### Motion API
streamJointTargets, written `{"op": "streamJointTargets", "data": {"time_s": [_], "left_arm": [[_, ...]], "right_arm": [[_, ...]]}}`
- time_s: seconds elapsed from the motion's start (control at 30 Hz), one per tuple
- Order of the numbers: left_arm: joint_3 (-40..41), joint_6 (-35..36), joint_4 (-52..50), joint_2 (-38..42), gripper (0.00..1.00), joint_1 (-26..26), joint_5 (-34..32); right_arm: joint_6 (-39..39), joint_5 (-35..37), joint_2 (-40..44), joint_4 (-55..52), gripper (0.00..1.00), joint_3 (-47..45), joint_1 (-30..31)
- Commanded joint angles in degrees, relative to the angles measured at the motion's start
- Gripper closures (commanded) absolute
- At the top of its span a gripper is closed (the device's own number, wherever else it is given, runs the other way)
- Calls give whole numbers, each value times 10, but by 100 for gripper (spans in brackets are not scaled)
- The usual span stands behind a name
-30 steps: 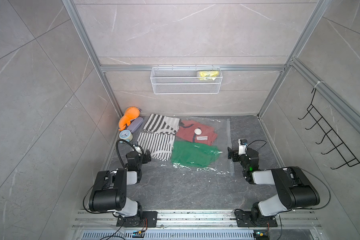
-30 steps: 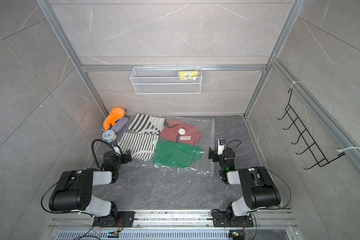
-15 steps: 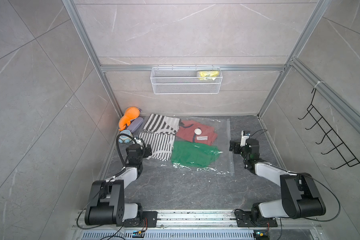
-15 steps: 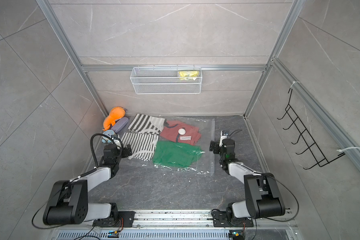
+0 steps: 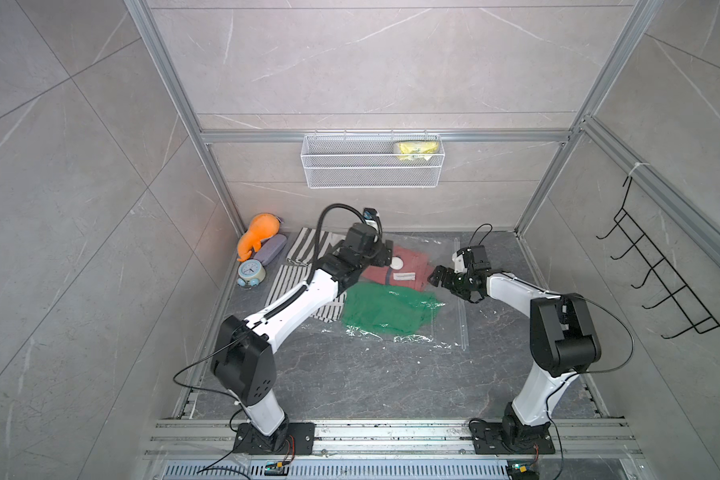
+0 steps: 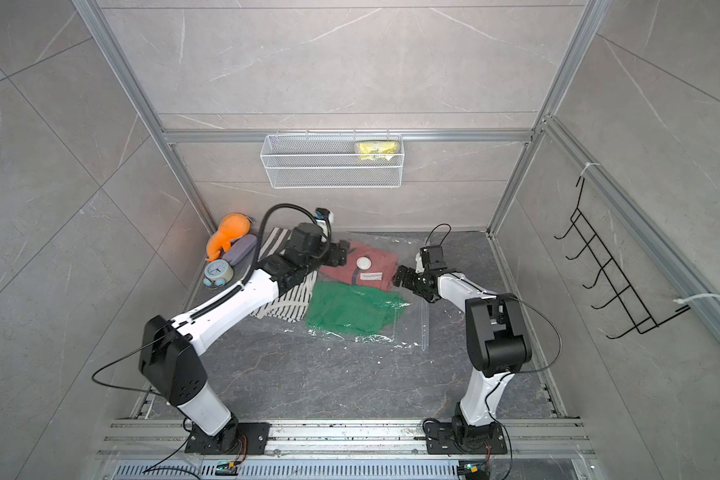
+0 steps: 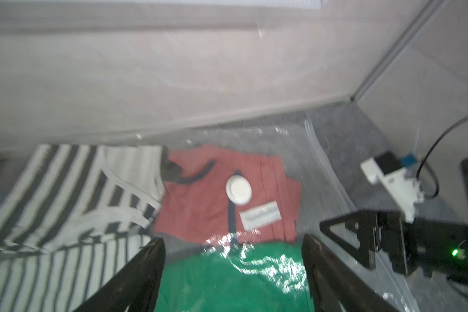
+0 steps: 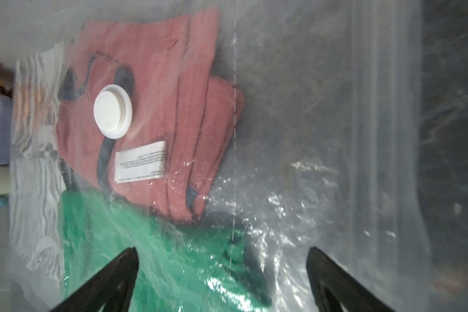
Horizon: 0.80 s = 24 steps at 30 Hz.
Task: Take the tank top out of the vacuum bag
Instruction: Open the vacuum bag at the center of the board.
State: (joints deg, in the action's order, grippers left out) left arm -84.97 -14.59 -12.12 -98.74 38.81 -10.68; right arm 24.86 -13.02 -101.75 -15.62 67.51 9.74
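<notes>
So the vacuum bag lies flat on the floor, left to middle-right, toward the back, with its zip strip down the right edge and the white valve sitting over a red garment. There's a green garment on the near side. My guess for the tank top is the black-and-white striped piece with the scooped, banded edge. It's at the left end, about as far from the zip as it gets, and it looks to be under the plastic at least partly. I'd expect the film to be light, slick and crinkly, so it'll likely skate around and a pinch will catch both layers. The cloth should be soft and limp and will bunch up rather than slide out neatly. I'd take one lip of the bag by the zip strip and pull the fabric by a strap or hem. Can't tell if the zip is already open. The left arm is stretched long from its near-left base, with the left gripper hovering over the striped/red border, fingers spread and empty. The right arm is bent at the elbow, and the right gripper sits low over the bag's right part, pointing left, also spread wide and holding nothing.
</notes>
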Motion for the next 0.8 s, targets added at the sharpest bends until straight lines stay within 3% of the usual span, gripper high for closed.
{"op": "streamJointTargets", "data": {"time_s": [0.0, 0.07, 0.2, 0.37, 0.53, 0.77], "left_arm": [[-10, -23, -26, -22, 16, 9, 52], [-25, -26, -24, -42, 16, 18, 81], [-62, -10, -33, -74, 16, 54, 81], [-112, -9, -63, -122, 16, 91, 104], [-111, -14, -66, -133, 16, 100, 104], [-90, -3, -65, -120, 16, 100, 85]], "right_arm": [[-54, 119, 62, -77, 5, 39, -1], [-50, 100, 71, -81, 7, 31, -13], [-16, 51, 95, -46, 12, -19, -56], [5, -30, 54, -61, 22, -11, -97], [5, -27, 32, -61, 23, -14, -101], [9, -88, -10, -24, 32, -22, -107]]}}
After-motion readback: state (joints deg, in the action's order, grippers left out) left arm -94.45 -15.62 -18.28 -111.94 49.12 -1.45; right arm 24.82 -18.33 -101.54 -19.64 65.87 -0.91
